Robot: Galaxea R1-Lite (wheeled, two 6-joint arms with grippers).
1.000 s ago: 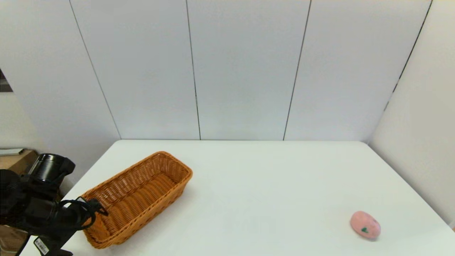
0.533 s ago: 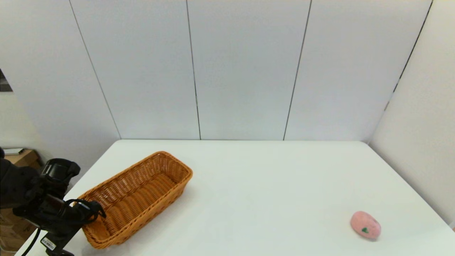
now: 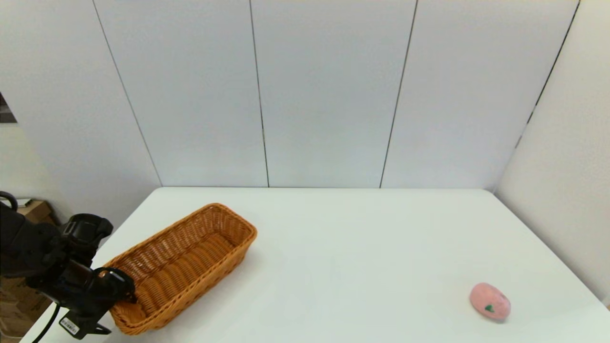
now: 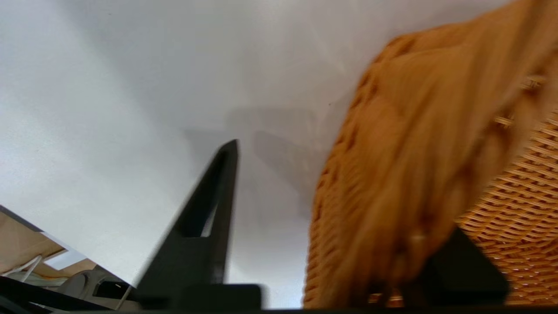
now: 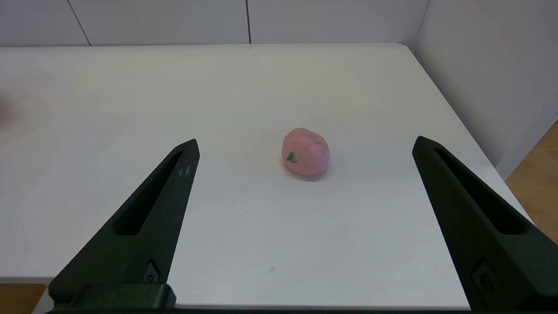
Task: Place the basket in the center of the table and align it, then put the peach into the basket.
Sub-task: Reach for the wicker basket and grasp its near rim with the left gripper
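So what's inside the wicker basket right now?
The oblong orange-brown woven wicker basket shows only bare weave inside. The left end effector covers its near end, straddling the wall there. The small pink peach lies outside.

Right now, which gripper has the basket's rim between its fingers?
The left gripper: its fingers straddle the basket rim. The right gripper hangs open before the peach.

White panelled walls (image 3: 324,95) with thin dark seams; cardboard boxes (image 3: 28,212) at far left.
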